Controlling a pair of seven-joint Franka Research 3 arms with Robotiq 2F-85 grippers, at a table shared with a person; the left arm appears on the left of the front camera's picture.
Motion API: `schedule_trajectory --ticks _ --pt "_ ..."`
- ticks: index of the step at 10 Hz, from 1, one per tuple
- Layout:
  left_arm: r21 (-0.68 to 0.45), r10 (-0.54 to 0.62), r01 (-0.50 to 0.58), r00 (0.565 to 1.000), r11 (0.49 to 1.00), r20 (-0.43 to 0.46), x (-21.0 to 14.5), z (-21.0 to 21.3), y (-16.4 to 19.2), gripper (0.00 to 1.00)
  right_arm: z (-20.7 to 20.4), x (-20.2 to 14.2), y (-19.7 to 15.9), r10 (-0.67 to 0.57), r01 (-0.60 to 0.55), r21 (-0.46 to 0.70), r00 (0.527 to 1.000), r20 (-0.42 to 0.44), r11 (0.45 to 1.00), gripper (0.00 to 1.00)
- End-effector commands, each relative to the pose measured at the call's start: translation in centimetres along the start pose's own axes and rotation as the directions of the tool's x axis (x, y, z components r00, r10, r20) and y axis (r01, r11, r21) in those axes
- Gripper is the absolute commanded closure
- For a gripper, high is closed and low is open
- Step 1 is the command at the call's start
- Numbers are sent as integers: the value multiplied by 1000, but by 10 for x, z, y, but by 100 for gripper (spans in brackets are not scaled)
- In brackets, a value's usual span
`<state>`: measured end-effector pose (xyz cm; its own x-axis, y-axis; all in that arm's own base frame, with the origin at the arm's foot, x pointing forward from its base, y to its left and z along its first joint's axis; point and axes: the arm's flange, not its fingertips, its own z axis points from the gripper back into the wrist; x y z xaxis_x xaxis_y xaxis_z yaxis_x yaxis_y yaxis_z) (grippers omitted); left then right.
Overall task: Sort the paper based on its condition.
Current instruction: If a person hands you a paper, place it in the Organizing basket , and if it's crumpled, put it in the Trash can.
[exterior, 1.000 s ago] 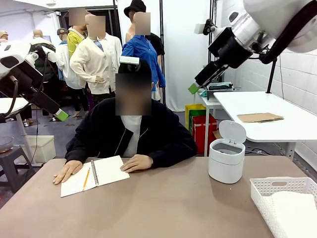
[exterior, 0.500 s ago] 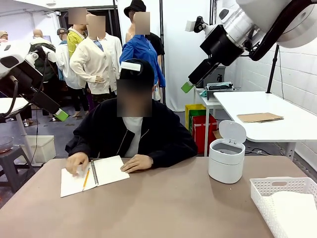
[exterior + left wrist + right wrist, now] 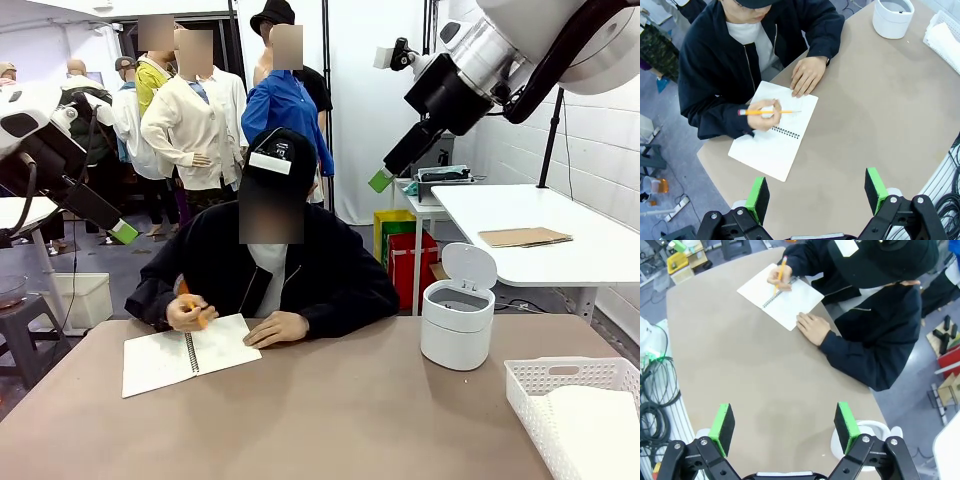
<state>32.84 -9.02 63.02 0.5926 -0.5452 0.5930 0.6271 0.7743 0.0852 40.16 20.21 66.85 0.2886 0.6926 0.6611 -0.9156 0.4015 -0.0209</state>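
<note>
Overhead, two open claws, left claw (image 3: 817,196) and right claw (image 3: 784,424).

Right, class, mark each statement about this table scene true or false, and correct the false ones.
1. The person's hand holds a pencil over the notebook. True.
2. The white bin has its lid shut. False: the lid stands open.
3. The right gripper is clamped on a sheet. False: its jaws are open and hold nothing.
4. The white basket sits at the table's right edge in the front view. True.
5. The left gripper is open above the table. True.
</note>
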Motion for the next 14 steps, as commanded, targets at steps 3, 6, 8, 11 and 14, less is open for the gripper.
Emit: schedule_trajectory --ticks 3,6,8,11,14 --pt "5 1 -1 1000 1000 -1 0 0 0 0 0 2 0 34 -35 35 999 24 999 0" --pt "5 1 -1 1000 1000 -1 0 0 0 0 -1 2 4 17 -17 8 1000 -2 1000 0" --pt "5 1 -1 1000 1000 -1 0 0 0 0 -1 2 4 17 -17 8 1000 -2 1000 0" --pt "5 1 -1 1000 1000 -1 0 0 0 0 -1 2 4 17 -17 8 1000 -2 1000 0" --pt "5 1 -1 1000 1000 -1 0 0 0 0 -1 2 4 17 -17 8 1000 -2 1000 0"
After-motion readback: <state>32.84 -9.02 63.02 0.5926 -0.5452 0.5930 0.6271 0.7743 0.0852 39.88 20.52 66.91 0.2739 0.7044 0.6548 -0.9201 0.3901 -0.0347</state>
